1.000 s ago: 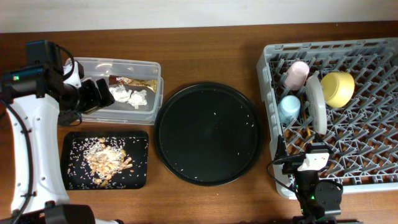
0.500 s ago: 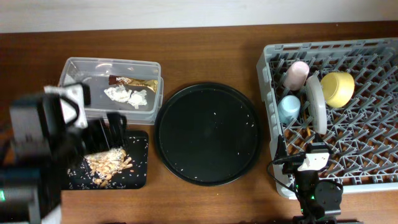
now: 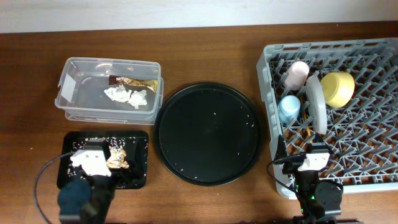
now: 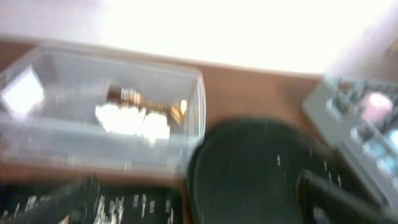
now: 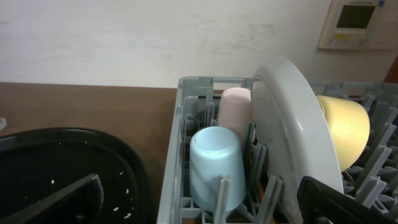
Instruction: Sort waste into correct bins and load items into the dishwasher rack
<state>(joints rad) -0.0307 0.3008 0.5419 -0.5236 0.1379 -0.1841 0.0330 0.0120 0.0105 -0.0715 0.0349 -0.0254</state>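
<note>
1. Dishwasher rack (image 3: 367, 143), at 3 o'clock on the table. It holds the pink cup (image 3: 296, 73), blue cup (image 3: 289, 107), plate (image 3: 317, 102), yellow bowl (image 3: 337, 87) and a short brown stretch of chopsticks (image 3: 309, 132). Loading looks complete.
2. Clear tub (image 3: 74, 81), at 10 o'clock. It holds the tissue (image 3: 127, 96) and the foil wrapper (image 3: 134, 82).
3. Flat black tray (image 3: 140, 162), at 8 o'clock. It holds the food scraps (image 3: 117, 158). Sorting also looks finished.
4. Round black tray (image 3: 207, 134), centre. Only stray grains are left on it.
5. Orientation:
   - The plate stands on edge, its long axis running 12 to 6.
   - The blue cup's mouth faces 6.
   - The bowl's mouth seems to face the plate, at 9.
   - The wrapper runs 9 to 3.
   - The chopsticks' heading cannot be read.
6. Left gripper (image 4: 199, 205), over the flat tray: fingers wide apart, holding nothing.
7. Right gripper (image 5: 199, 182), at the rack's 6 o'clock edge: fingers wide apart, holding nothing.
</note>
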